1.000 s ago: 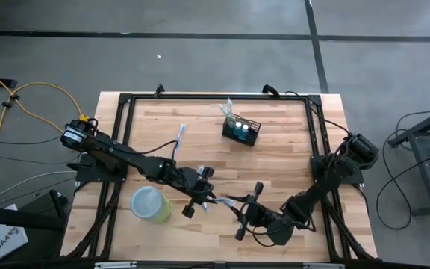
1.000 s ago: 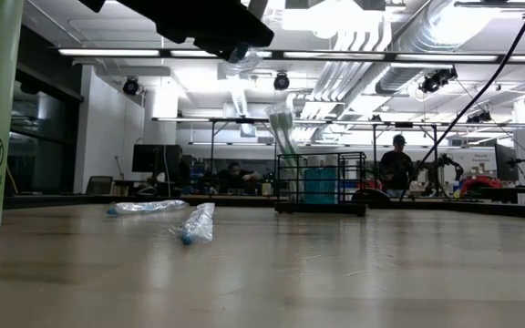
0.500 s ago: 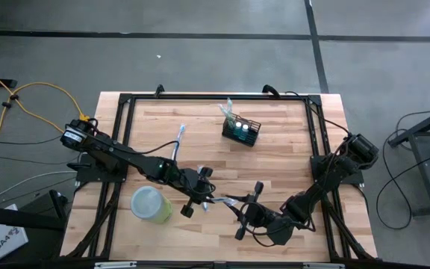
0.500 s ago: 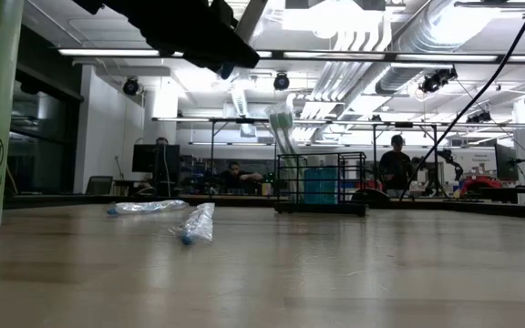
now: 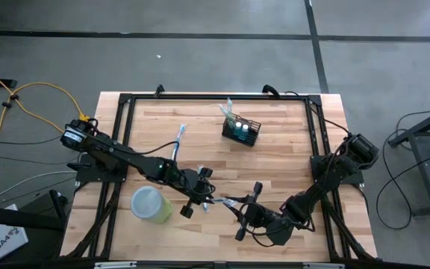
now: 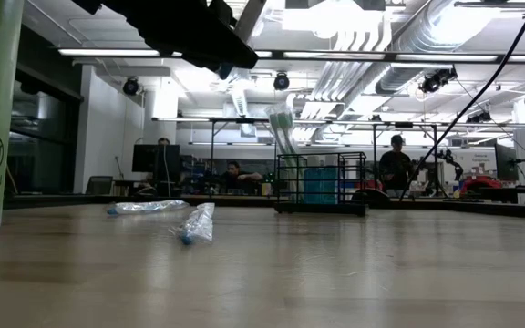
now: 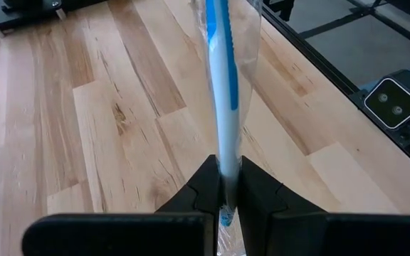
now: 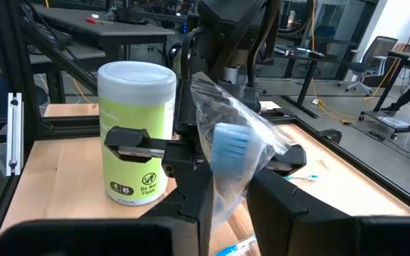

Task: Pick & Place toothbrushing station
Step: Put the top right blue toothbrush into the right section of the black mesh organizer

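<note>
A: Both arms meet over the near middle of the table (image 5: pixel 290 161), and there's a wrapped toothbrush (image 7: pixel 223 107) strung between them. The left gripper (image 7: pixel 223 186) is clamped tight on the handle end, blue shaft running straight out from its fingers.

B: And the right gripper (image 8: pixel 230 181) sits at the other end. From its wrist view the bristle head, inside crinkled clear wrap, stands between its fingers, which are narrowly parted around the plastic. I can't tell whether they truly pinch it or only bracket it.

A: Looks to me like a handover, or one arm steadying the brush while the other takes a better hold.

B: Fair guess. Where's the destination?

A: The toothbrushing station (image 5: pixel 242 131), the black mesh caddy, sits at the far side, right of centre, well apart from both grippers. Something pale and wrapped already pokes up from it, plus some bottle tops.

B: The green canister (image 5: pixel 150 203) stands near left, just beside the left arm. Another wrapped brush (image 5: pixel 178 140) lies flat on the far left.

A: What's unclear?

B: From table height the arms are cut off at the top, and the held brush barely shows there. The caddy's contents are hard to make out.
</note>
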Motion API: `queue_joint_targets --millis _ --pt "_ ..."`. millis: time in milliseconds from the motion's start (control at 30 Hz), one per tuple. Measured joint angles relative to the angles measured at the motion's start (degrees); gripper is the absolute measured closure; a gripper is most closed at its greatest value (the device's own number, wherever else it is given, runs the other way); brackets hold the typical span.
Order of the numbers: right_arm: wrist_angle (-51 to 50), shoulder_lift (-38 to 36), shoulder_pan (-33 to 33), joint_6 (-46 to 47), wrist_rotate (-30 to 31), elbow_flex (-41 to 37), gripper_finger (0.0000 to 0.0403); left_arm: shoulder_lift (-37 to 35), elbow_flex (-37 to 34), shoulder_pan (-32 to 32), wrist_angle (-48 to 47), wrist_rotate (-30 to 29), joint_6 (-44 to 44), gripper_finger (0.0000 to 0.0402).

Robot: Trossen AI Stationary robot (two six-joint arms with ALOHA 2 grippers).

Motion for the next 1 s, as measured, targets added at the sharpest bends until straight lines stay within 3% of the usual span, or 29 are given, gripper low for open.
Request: queue_joint_targets --millis 233,833,1000 --pt "-0.69 0.0 0.0 -0.11 -1.43 0.0 0.0388 0.0 -0.05 -0.02 -0.01 0.17 0.2 0.0382" --pt "-1.02 0.0 0.0 -0.52 -1.53 0.0 0.0396 0.0 -0.07 -0.02 0.03 0.13 0.85 0.0381" --pt "-1.1 0.02 0.02 -0.54 -1.78 0.02 0.0397 0.0 -0.07 0.04 0.07 0.12 0.85 0.0353"
